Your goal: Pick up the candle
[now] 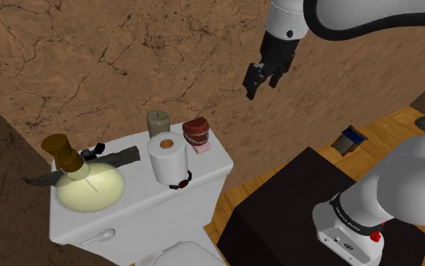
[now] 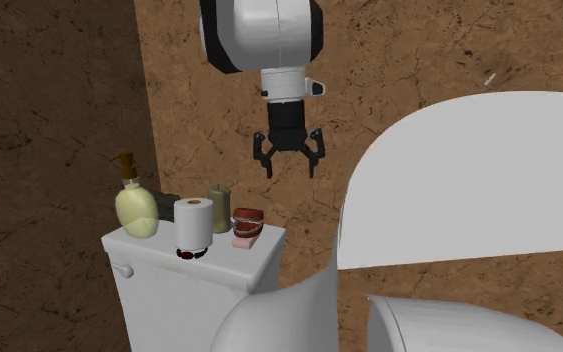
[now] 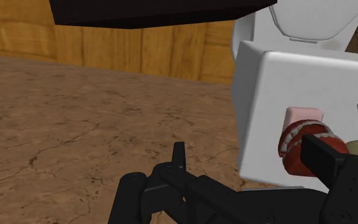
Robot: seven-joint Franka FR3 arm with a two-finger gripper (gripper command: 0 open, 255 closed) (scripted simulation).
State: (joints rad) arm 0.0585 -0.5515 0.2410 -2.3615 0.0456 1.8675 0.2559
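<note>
step: approach | candle: upright at the back of the tank lid, teeth model and paper roll just beside it | gripper: empty, fingers spread wide, high above the lid's teeth-model end | advice: centre over the candle, descend straight, keep your fingers off both neighbours, close low on its body

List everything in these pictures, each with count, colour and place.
toilet tank: one, white, against the brown wall
candle: one, olive-grey, tank's back edge
paper roll: one, white, upright before the candle
teeth model: one, red on pink, beside the candle
soap bottle: one, pale yellow, brown pump, at the shoulder view's left
bead ring: one, black and red, at the roll's foot
stand: one, black, on wooden floor
arm: one, white; black jaws open, in the air higher than the tank's things
</note>
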